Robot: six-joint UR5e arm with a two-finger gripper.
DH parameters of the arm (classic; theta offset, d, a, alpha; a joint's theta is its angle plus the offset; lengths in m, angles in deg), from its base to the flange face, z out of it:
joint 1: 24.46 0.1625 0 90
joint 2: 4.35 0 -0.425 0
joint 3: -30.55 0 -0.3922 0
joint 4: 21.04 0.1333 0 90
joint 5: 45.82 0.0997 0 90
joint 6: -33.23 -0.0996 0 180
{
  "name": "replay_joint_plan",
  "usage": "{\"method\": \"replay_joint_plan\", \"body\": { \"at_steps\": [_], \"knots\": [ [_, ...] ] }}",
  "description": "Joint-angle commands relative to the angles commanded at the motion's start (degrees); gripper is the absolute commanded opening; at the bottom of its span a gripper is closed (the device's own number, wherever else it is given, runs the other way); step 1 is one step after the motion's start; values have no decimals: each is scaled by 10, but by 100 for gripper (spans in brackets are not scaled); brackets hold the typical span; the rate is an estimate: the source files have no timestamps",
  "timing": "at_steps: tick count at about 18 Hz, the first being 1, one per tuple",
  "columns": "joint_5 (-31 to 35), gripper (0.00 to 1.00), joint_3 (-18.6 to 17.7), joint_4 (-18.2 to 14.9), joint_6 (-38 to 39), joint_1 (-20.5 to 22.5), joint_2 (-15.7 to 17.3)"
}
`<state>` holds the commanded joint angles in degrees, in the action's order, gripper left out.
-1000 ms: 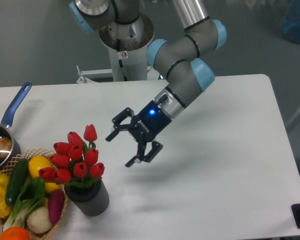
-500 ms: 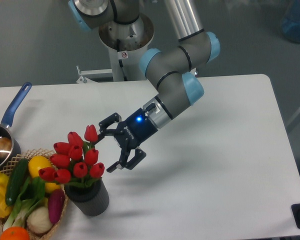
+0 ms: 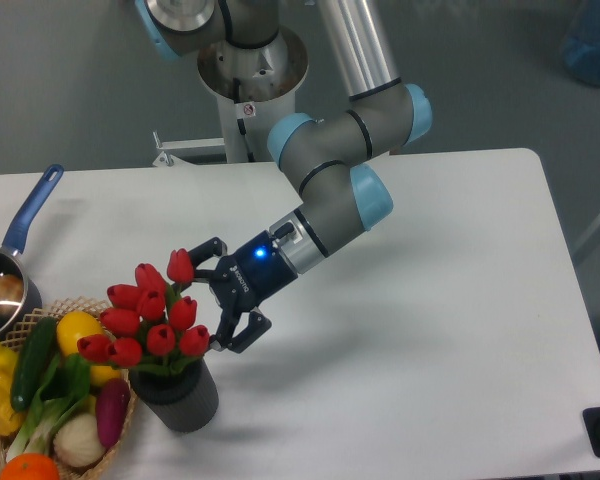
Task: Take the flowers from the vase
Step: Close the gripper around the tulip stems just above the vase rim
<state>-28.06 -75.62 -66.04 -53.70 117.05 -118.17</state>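
Note:
The flowers (image 3: 152,317) are a bunch of red tulips with green leaves, standing upright in the vase (image 3: 177,396), a short dark grey ribbed cylinder near the table's front left. My gripper (image 3: 208,298) is open and comes in from the right, tilted down to the left. Its jaws stand spread at the right side of the bunch, at blossom height. The upper finger (image 3: 202,250) is next to the topmost tulip and the lower finger (image 3: 230,338) is beside the rightmost blossom. I cannot tell whether a finger touches a blossom. The stems are mostly hidden by the blossoms.
A wicker basket (image 3: 120,432) with a lemon, cucumber, onion and other vegetables sits against the vase's left side. A blue-handled steel pan (image 3: 10,270) stands at the left edge. The robot's base column (image 3: 250,90) rises behind the table.
The gripper has moved left and slightly down, from the middle of the table to the right side of the tulips. It has stayed open. Flowers and vase have not moved.

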Motion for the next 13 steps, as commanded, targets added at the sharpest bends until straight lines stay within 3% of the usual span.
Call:
{"method": "replay_joint_plan", "body": {
  "at_steps": [5, 7, 11, 12, 13],
  "knots": [
    [-16, 97, 6, -1, 0, -6, -4],
    [-16, 77, 5, -1, 0, -8, -5],
    [-15, 24, 4, -1, 0, -8, -11],
    [-14, 15, 4, -1, 1, -7, -11],
    [-14, 13, 4, -1, 1, -7, -10]
  ]
}}
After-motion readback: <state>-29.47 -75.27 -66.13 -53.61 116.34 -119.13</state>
